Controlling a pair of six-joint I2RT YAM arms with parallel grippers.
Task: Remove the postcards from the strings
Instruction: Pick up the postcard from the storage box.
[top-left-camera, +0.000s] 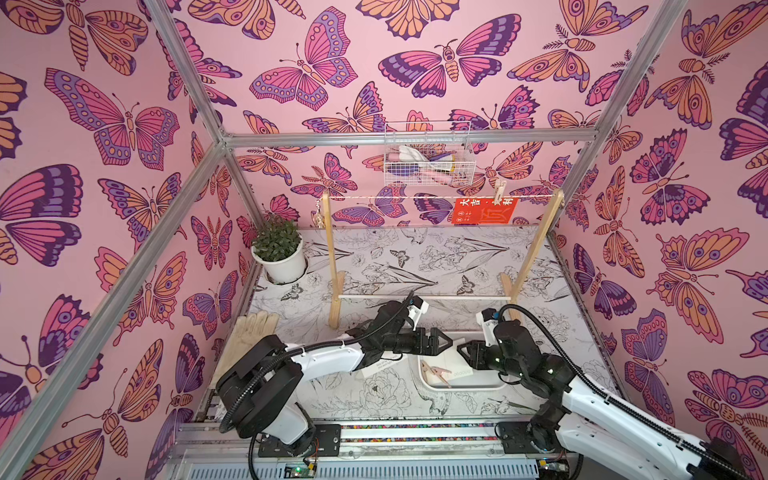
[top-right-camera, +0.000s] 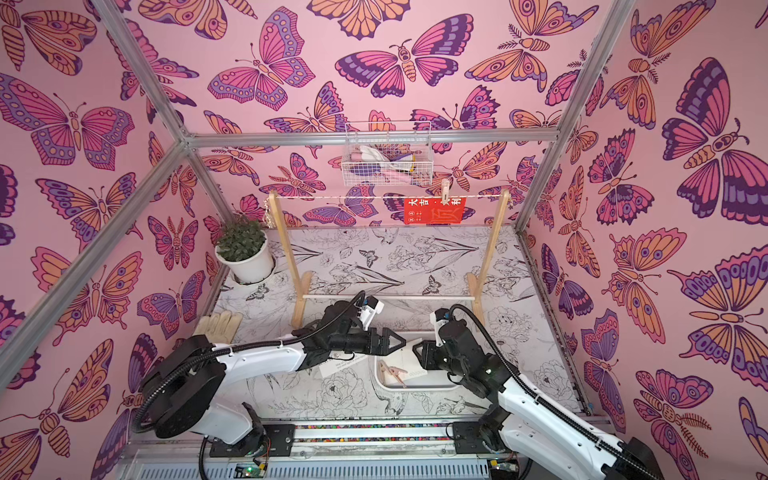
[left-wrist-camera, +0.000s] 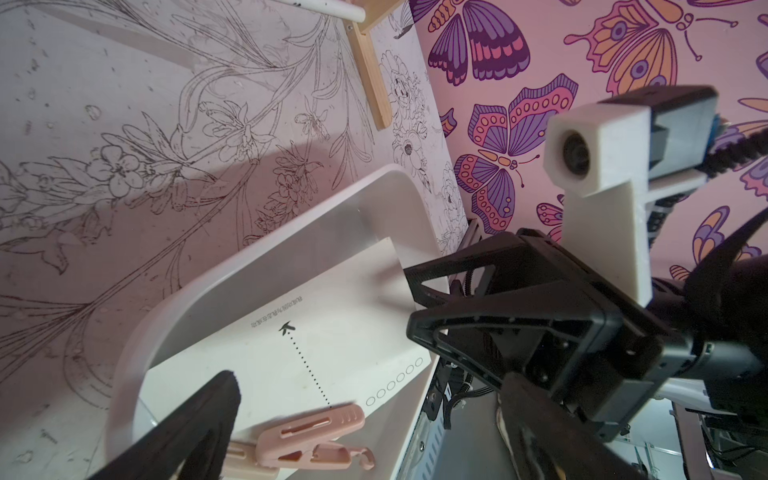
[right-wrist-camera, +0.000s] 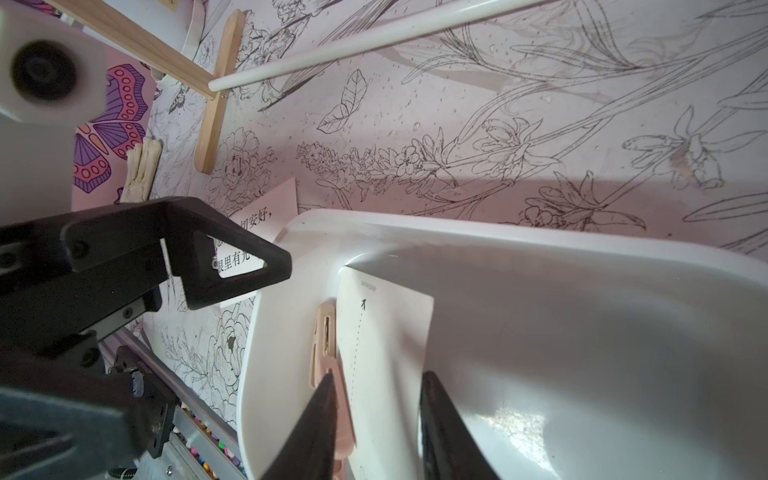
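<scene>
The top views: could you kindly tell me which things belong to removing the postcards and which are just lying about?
Job in hand: string, wooden rack, red postcard, its clothespin, tray holding a white postcard and loose clothespins, second white postcard on the table.
Lying about: potted plant, glove, wire basket.

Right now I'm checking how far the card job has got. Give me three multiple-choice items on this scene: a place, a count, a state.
1. Where does the dotted-line white postcard lie? A in the white tray; B beside the plant; C in the wire basket.
2. How many postcards hang on the string? A none; B one; C three.
3. How does the left pincer stand? A shut on a card; B wide open, empty; C shut on a clothespin.
Key: 1A, it lies flat inside the tray; 2B, only the red postcard is pegged there; 3B, its fingers spread with nothing between.
</scene>
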